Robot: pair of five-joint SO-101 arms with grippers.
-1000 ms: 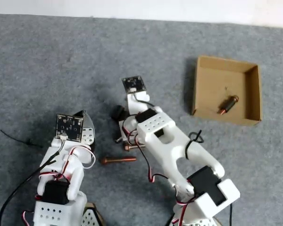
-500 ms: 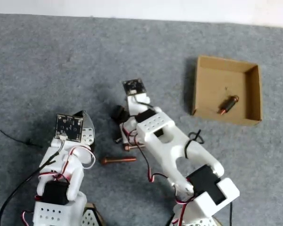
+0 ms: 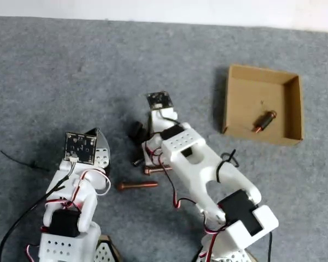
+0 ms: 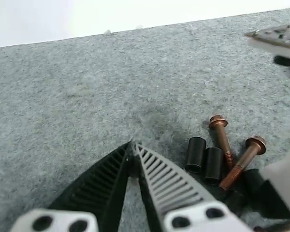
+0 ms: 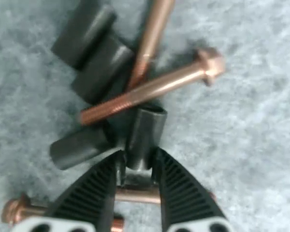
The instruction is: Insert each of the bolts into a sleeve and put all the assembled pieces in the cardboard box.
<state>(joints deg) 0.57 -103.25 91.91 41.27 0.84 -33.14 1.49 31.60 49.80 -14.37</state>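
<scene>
My right gripper [image 5: 137, 162] is shut on the end of a black sleeve [image 5: 146, 131] in a small pile. A copper bolt [image 5: 152, 92] lies across the pile, with two more sleeves [image 5: 89, 50] and a second bolt [image 5: 152, 34] beyond it. Another bolt [image 5: 135, 195] lies under the fingers. In the high view the right arm [image 3: 180, 147] leans over this pile. My left gripper [image 4: 133, 146] is shut and empty above the carpet, a little aside from the sleeves [image 4: 204, 157] and bolts [image 4: 241, 157]. One bolt [image 3: 138, 185] lies alone between the arms.
The cardboard box [image 3: 238, 101] stands at the right with one assembled piece [image 3: 265, 121] inside. Grey carpet covers the table. A thin black cable [image 3: 19, 161] trails at the left.
The right arm has shifted slightly toward the right over the pile, showing more of the bolt beside it. The left arm has stayed still.
</scene>
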